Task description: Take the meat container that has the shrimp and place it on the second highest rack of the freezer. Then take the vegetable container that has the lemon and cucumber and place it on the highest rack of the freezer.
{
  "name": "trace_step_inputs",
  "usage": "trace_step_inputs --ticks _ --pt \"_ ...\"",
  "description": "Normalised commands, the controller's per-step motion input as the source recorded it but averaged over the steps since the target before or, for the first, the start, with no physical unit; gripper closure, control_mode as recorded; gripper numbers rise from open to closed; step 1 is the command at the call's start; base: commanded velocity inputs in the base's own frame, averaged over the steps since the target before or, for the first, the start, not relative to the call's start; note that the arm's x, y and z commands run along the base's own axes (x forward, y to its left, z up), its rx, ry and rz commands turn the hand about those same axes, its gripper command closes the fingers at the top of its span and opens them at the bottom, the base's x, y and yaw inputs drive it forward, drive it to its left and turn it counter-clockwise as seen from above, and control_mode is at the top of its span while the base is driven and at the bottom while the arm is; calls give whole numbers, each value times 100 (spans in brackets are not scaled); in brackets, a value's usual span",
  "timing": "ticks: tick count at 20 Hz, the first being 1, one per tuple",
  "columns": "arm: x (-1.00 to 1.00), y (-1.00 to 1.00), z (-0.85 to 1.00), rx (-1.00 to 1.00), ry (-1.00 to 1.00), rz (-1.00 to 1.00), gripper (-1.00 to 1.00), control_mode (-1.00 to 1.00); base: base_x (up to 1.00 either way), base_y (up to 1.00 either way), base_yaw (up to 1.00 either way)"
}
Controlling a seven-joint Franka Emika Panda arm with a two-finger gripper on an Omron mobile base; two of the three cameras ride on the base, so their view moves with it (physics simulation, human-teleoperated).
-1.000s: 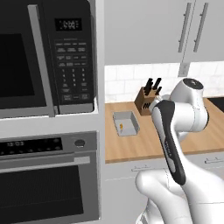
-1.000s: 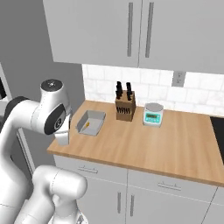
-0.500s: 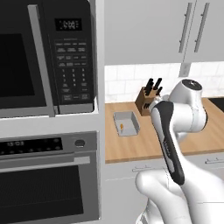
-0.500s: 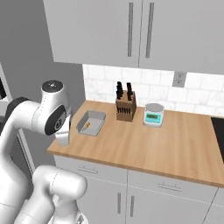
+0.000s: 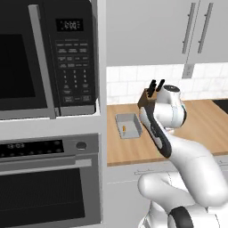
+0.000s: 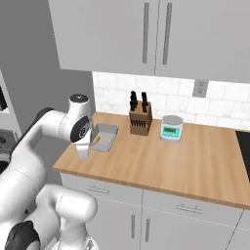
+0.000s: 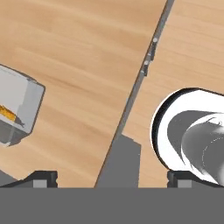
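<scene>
The meat container [image 6: 108, 132] is a small light-grey open tray near the left end of the wooden counter, with the tiny orange shrimp [image 6: 97, 140] inside. In the left base view the meat container [image 5: 130, 121] and shrimp [image 5: 124, 129] lie just left of my forearm. My gripper [image 6: 84, 155] hangs open, pointing down beside the tray's near-left corner, above the counter edge. The hand view puts the meat container [image 7: 24, 98] and shrimp [image 7: 8, 113] at the far left, off to the side of the open gripper [image 7: 113, 177], which holds nothing. The vegetable container, lemon, cucumber and freezer are out of view.
A knife block [image 6: 139, 122] stands to the right of the tray, slightly further back, and a small kitchen scale [image 6: 171, 128] sits further right. A black microwave [image 5: 44, 58] and an oven [image 5: 44, 178] fill the tall unit left of the counter [image 6: 185, 161]. Wall cabinets [image 6: 146, 34] hang overhead.
My arm has swung in toward the tray, bringing the hand closer to its near-left corner. The tray has not moved and the jaws have stayed open.
</scene>
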Motion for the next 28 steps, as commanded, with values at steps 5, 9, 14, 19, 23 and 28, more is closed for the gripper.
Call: trace_step_inputs --ticks 5,9,14,19,23,28 --pt "67 5 -24 0 7 0 -100 -100 0 0 0" --pt "63 5 -29 1 0 0 -100 -100 0 0 0" --pt "49 0 -47 0 0 0 -100 -100 0 0 0" --pt "42 0 -44 0 0 0 -100 -100 0 0 0" --pt "43 0 -27 0 0 0 -100 -100 0 0 0" --pt "40 0 -25 0 0 0 -100 -100 0 0 0"
